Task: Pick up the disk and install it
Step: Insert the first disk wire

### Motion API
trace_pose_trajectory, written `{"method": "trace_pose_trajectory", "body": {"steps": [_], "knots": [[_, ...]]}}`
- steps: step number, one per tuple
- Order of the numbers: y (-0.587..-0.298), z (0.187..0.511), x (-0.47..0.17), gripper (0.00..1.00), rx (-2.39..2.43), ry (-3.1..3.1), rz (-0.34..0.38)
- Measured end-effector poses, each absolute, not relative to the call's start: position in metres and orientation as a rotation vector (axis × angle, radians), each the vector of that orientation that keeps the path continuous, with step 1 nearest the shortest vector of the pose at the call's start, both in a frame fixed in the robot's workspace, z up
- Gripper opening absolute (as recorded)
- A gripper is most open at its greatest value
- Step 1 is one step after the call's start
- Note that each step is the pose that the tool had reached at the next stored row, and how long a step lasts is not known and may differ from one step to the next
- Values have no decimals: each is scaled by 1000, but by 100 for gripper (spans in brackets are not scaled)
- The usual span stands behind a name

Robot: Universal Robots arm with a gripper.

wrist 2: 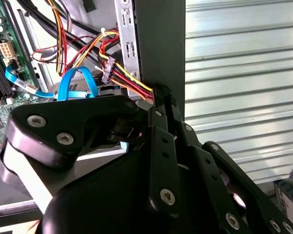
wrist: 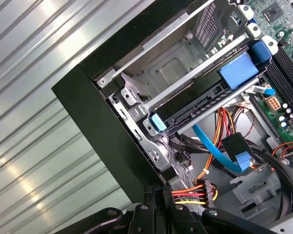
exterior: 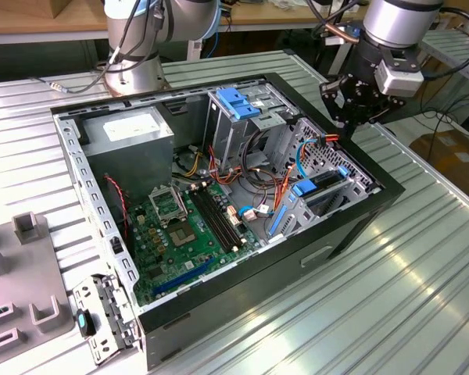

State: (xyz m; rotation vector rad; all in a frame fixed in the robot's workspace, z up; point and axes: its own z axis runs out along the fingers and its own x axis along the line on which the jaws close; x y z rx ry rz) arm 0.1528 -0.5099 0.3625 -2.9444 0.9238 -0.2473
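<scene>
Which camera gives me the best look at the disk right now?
The first wrist view: the disk sits edge-on in its drive bay, blue end tabs plain. The exterior view shows it smaller, near the case's corner. In the second wrist view I cannot make it out behind the hand.

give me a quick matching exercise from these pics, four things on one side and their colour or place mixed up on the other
Things:
1. disk
2. gripper
3. motherboard
4. power supply box

Descriptions:
A. green, flat on the floor of the case
B. grey with a white sticker, in a case corner
C. seated in the drive bay, blue tabs at its ends
D. black, above the case edge by the drive bay

Pairs: 1-C, 2-D, 3-A, 4-B
</scene>
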Motion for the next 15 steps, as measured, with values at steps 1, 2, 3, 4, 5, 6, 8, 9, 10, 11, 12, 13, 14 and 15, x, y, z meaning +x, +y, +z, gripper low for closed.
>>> {"method": "trace_pose_trajectory", "body": {"steps": [1,2,3,4,5,6,8,9,10,11,12,13,14,15], "knots": [[-510,363,153,17,-2944,924,-247],[-510,365,153,17,-2945,924,-247],[-510,365,153,17,-2945,924,-247],[-510,366,153,17,-2944,925,-247],[-510,366,153,17,-2943,929,-247],[-510,367,153,17,-2941,936,-248],[-510,367,152,17,-2935,961,-248],[-510,367,152,17,-2932,970,-249],[-510,367,152,17,-2929,982,-249],[-510,367,151,17,-2927,987,-249],[-510,367,151,17,-2927,987,-249],[-510,367,150,17,-2927,987,-249],[-510,367,149,17,-2927,987,-249],[-510,367,148,17,-2927,987,-249]]}}
